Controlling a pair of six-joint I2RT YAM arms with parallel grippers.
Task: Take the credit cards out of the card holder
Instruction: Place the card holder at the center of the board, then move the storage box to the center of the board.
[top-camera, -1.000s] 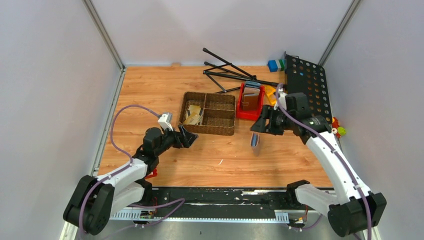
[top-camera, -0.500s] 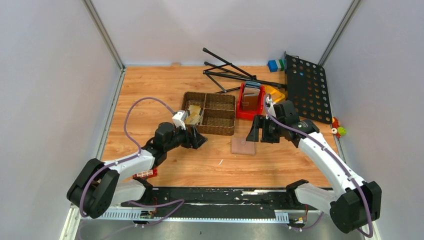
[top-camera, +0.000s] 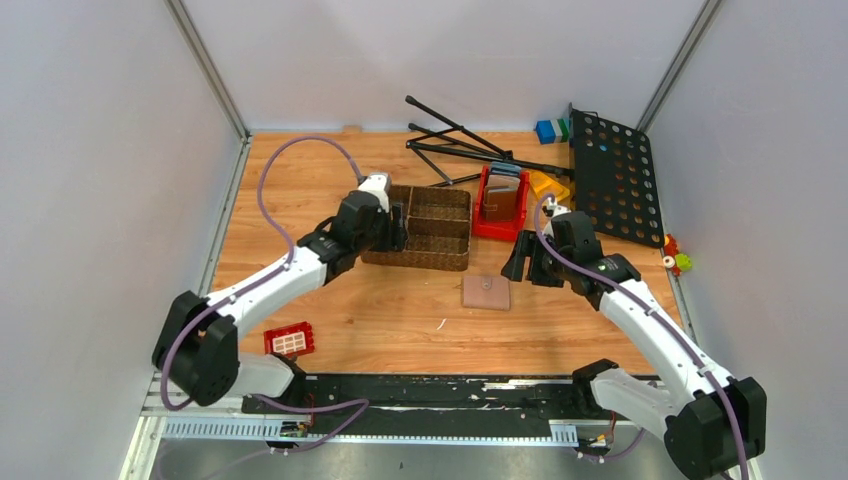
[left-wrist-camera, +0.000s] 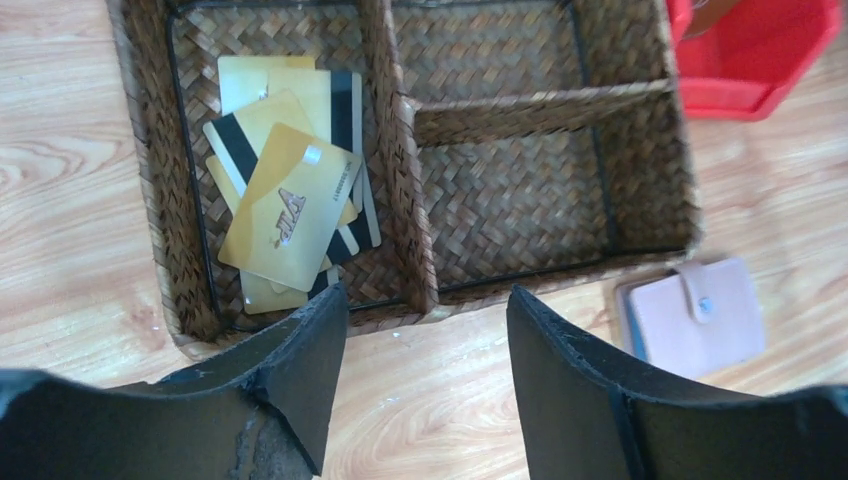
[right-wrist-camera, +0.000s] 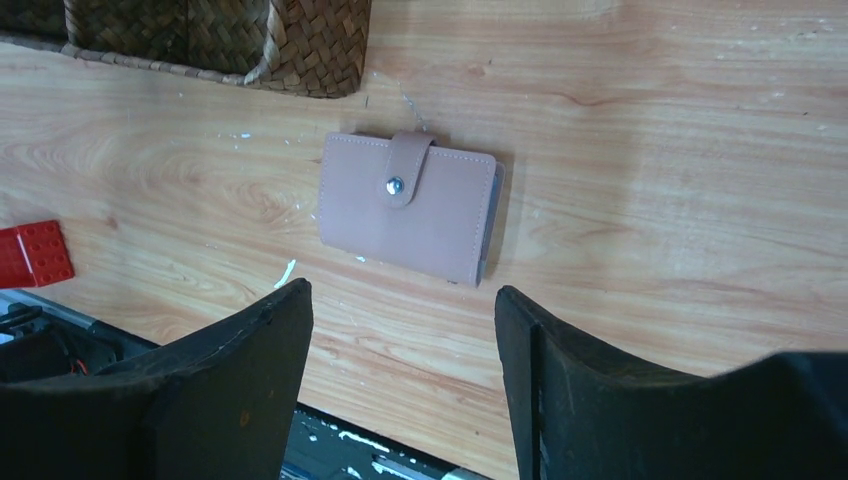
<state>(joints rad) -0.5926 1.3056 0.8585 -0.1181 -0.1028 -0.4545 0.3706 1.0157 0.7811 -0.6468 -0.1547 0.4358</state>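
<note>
**Holder** (right-wrist-camera: 408, 205): flat pinkish-taupe bifold with a smooth, leather-like skin, a stitched border and a rounded tab closing on a metal snap. It is lying shut on the tabletop (right-wrist-camera: 650, 200), just off the basket's near right corner. Its cards are not showing; only a thin blue-grey edge is peeking out along one side.

**Basket** (left-wrist-camera: 398, 180): brown woven wicker, rectangular, divided into compartments. Glossy gold cards (left-wrist-camera: 290, 205) with black stripes are lying fanned in its left one.

**Right fingers** (right-wrist-camera: 240, 370): black, blunt and scuffed. They are hanging spread over the holder, gripping nothing.

**Left fingers** (left-wrist-camera: 300, 370): the same make, hovering apart and empty over the basket's near wall.

**Red brick** (right-wrist-camera: 35, 252): studded plastic, lying well to the near left of the basket.

**Risks, as I am judging them:**
- The snap is looking fastened, so pulling the tab one-handed is likely lifting the whole holder rather than opening it.
- The slick wood is offering little friction, so a flat pinch may be skidding the holder against the basket.
- The left fingers, being over the gold cards, may be picking the wrong ones.
</note>
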